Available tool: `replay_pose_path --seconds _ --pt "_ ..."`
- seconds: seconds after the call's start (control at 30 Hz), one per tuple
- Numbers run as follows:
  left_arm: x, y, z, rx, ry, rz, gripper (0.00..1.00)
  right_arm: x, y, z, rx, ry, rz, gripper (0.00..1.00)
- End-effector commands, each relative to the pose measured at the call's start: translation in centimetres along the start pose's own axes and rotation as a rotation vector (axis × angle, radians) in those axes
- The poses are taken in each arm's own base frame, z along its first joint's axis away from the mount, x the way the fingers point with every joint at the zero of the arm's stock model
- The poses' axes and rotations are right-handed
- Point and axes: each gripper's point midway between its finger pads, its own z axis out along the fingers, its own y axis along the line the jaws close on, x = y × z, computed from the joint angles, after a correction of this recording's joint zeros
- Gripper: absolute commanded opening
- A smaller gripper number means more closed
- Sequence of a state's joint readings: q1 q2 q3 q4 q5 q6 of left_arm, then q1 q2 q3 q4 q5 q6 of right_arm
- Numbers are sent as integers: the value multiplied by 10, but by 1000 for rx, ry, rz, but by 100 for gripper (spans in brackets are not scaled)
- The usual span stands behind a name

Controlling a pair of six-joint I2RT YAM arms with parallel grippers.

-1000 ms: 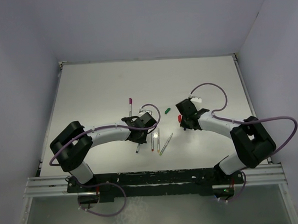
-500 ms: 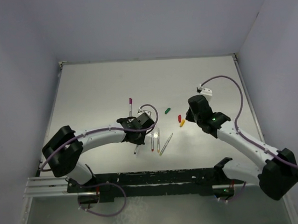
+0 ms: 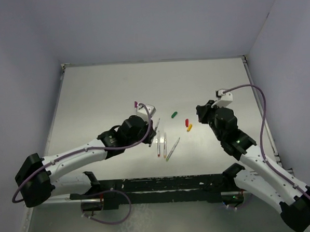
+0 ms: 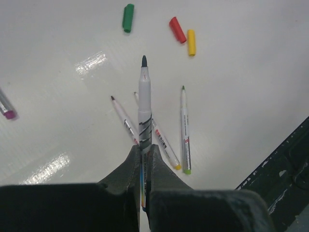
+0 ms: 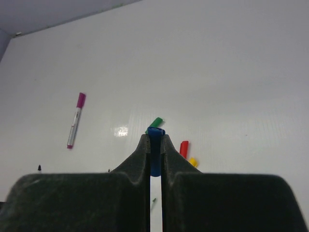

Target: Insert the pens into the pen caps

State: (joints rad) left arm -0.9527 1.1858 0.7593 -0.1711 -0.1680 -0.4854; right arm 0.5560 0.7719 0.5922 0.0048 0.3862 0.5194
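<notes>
My left gripper [image 4: 143, 147] is shut on a grey-white pen [image 4: 144, 104] with a dark tip, held above the table; in the top view the gripper [image 3: 148, 131] is left of centre. My right gripper [image 5: 154, 137] is shut on the blue cap [image 5: 155, 154]; in the top view it [image 3: 202, 113] is right of centre. Three uncapped pens [image 3: 165, 144] lie side by side on the table, seen also in the left wrist view [image 4: 185, 130]. The green cap [image 3: 174, 114], red cap [image 3: 186, 122] and yellow cap [image 3: 190, 127] lie loose between the grippers.
A pen with the purple cap on it [image 5: 75, 121] lies at the left, partly hidden behind my left wrist in the top view [image 3: 135, 103]. The table's side rails [image 3: 59, 100] and the dark front rail [image 3: 164, 184] border the surface.
My left arm has stretched out and lifted its pen off the table. My right gripper has risen well above the table with the blue cap.
</notes>
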Motion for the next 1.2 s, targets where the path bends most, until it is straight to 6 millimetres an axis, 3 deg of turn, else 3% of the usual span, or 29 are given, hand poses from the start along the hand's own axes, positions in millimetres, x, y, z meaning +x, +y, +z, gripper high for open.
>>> replay_pose_path --seconds 0.0,0.13,0.33,0.83,1.17 --pt "-45 -45 0 218 -204 57 0 -45 33 -7 -162 -171 -2 0" --pt "-61 -70 -5 348 -325 63 0 -63 48 -11 -236 -239 21 0" --pt "-70 -94 -17 472 -471 65 0 -77 66 -19 -345 -314 85 0" --pt "-85 -117 -30 583 -514 -48 0 -89 116 -56 -696 -395 131 0" --pt "-90 -123 -31 612 -521 -71 0 -82 130 -60 -787 -365 156 0"
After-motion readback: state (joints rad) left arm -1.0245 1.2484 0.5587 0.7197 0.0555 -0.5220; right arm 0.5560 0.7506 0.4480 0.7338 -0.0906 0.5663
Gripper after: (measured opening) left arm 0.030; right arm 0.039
